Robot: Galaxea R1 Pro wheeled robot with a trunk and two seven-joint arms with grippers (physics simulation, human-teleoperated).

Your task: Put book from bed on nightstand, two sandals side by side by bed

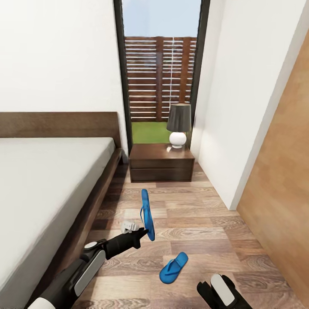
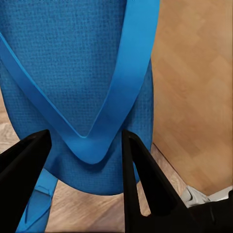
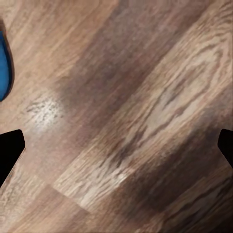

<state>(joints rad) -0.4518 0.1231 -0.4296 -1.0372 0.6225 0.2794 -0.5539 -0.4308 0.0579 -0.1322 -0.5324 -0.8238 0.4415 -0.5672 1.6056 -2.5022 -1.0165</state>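
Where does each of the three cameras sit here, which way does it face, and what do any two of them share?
Head view: on the robot's head, looking forward and down a strip of plank floor between bed and wall, toward the nightstand; both arms show, the left gripper holding a sandal up on edge.
Left wrist view: along the left gripper, close on the held sandal.
Right wrist view: along the open right gripper, down at floor.
Shared: the held sandal in head and left wrist; the lying sandal shows in head.
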